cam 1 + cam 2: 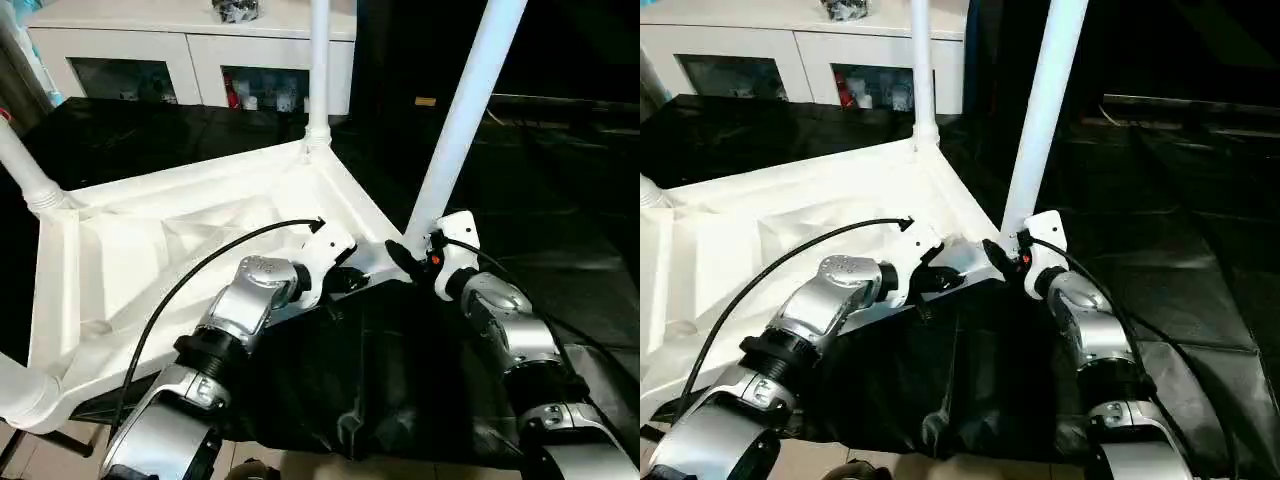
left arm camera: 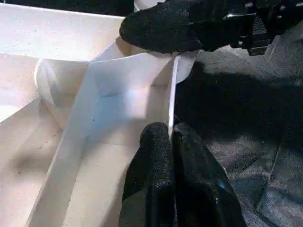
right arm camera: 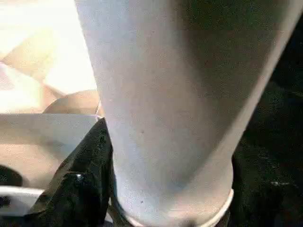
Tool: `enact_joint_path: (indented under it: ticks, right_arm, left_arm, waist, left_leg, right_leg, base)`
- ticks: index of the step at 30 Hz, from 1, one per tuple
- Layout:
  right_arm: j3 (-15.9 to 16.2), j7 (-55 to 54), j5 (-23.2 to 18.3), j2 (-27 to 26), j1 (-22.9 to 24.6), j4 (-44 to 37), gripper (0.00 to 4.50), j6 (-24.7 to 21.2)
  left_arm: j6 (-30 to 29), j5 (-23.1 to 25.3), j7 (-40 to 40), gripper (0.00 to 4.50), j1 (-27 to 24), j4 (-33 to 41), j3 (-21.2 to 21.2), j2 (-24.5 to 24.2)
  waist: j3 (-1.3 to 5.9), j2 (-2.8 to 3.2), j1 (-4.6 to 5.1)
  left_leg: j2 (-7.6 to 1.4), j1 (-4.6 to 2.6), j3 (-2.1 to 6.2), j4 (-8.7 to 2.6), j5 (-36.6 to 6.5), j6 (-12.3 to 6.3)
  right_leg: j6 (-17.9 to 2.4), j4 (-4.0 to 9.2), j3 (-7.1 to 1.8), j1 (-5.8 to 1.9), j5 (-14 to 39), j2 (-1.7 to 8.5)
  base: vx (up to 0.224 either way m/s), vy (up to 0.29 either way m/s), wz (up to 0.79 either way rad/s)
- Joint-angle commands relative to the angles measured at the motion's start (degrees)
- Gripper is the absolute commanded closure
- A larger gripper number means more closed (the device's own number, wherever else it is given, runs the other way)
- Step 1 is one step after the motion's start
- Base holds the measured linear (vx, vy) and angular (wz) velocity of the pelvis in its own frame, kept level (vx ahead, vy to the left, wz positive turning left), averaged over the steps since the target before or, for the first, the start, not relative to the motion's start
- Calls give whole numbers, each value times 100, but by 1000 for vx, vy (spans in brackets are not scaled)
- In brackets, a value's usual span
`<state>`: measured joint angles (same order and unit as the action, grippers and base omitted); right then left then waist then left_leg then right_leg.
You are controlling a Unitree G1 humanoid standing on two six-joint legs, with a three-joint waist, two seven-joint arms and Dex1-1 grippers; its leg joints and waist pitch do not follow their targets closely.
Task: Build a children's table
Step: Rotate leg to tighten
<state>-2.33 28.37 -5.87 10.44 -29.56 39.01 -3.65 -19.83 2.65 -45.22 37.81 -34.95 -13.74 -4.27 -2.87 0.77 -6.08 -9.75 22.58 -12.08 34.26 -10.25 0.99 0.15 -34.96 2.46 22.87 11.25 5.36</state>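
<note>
The children's table lies upside down on black cloth, its white ribbed underside facing me. Three legs stand in corner sockets: a far leg point(image 1: 319, 70), a left leg point(image 1: 25, 170) and a near-left leg point(image 1: 20, 395). At the near right corner a fourth leg point(image 1: 460, 120) rises tilted to the right from its socket. My left gripper point(image 1: 335, 275) is shut on the thin rim point(image 2: 173, 90) beside that corner. My right gripper point(image 1: 415, 250) is closed around the base of the tilted leg point(image 3: 165, 94), one black finger point(image 3: 85, 175) pressed against it.
A white cabinet point(image 1: 190, 45) with glass doors stands behind the table. Black cloth point(image 1: 380, 370) covers the work surface and hangs over its near edge. A black cable point(image 1: 190, 280) loops along my left forearm over the table's underside.
</note>
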Motion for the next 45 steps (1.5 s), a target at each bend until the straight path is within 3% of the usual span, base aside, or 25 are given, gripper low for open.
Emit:
enact_joint_path:
  ticks: [1, 6, 8, 13, 16, 21, 25, 32, 45]
  right_arm:
    - [366, 287, 69, -319, 25, 45, 144, 113]
    - [255, 412, -80, -290, 15, 8, 100, 73]
    - [261, 600, -61, -115, 17, -26, 77, 304]
    - [482, 1692, -175, 382, 255, -464, 77, 288]
    - [662, 2436, -300, 694, 476, -811, 77, 113]
    - [897, 3344, -480, 1089, 762, -1319, 77, -111]
    - [1103, 3875, -547, 1348, 905, -1618, 77, -260]
    - [1232, 4073, -466, 1423, 924, -1773, 77, -334]
    - [1330, 4093, -503, 1380, 1012, -1809, 174, -493]
  left_arm:
    - [260, -166, 493, 450, 182, 24, 308, 243]
    - [332, -197, 330, 450, 129, 83, 248, 162]
    - [399, -266, 21, 450, 52, 204, 196, 37]
    - [480, -366, -692, 450, -97, 468, 63, -300]
    - [544, -449, -1163, 450, -184, 645, -20, -519]
    - [616, -584, -1853, 450, -311, 912, -167, -825]
    - [544, -658, -2375, 450, -396, 1113, -288, -1048]
    - [520, -683, -2611, 450, -421, 1179, -357, -1159]
    - [463, -610, -2441, 450, -451, 1149, -322, -1123]
  waist:
    - [403, -92, 1]
    - [385, -84, 5]
    - [388, -79, 3]
    - [390, -84, 4]
    - [375, -83, -19]
    - [360, -68, -64]
    - [357, -52, -76]
    - [364, -51, -115]
    - [372, -59, -163]
  left_leg:
    - [-336, -144, 183, -380, -648, -460]
    - [-349, -157, 189, -403, -868, -407]
    - [-352, -155, 191, -404, -884, -392]
    - [-345, -132, 188, -379, -741, -528]
    - [-352, -132, 176, -371, -793, -605]
    - [-395, -167, 183, -412, -1056, -431]
    - [-403, -169, 184, -421, -1127, -386]
    - [-394, -172, 178, -412, -1053, -360]
    - [-389, -170, 180, -402, -990, -348]
  right_leg:
    - [-1447, 343, -188, -247, 242, 369]
    - [-1418, 380, -189, -243, 559, 369]
    - [-1413, 379, -187, -243, 528, 371]
    - [-1463, 347, -185, -271, 236, 367]
    - [-1486, 352, -183, -266, 333, 354]
    - [-1458, 377, -182, -234, 737, 352]
    - [-1465, 378, -189, -221, 773, 362]
    - [-1533, 358, -192, -210, 630, 369]
    - [-1493, 350, -191, -214, 618, 370]
  base:
    - [0, 0, 0]
    - [0, 0, 0]
    - [0, 0, 0]
    - [0, 0, 0]
    - [0, 0, 0]
    - [0, 0, 0]
    - [0, 0, 0]
    - [0, 0, 0]
    - [0, 0, 0]
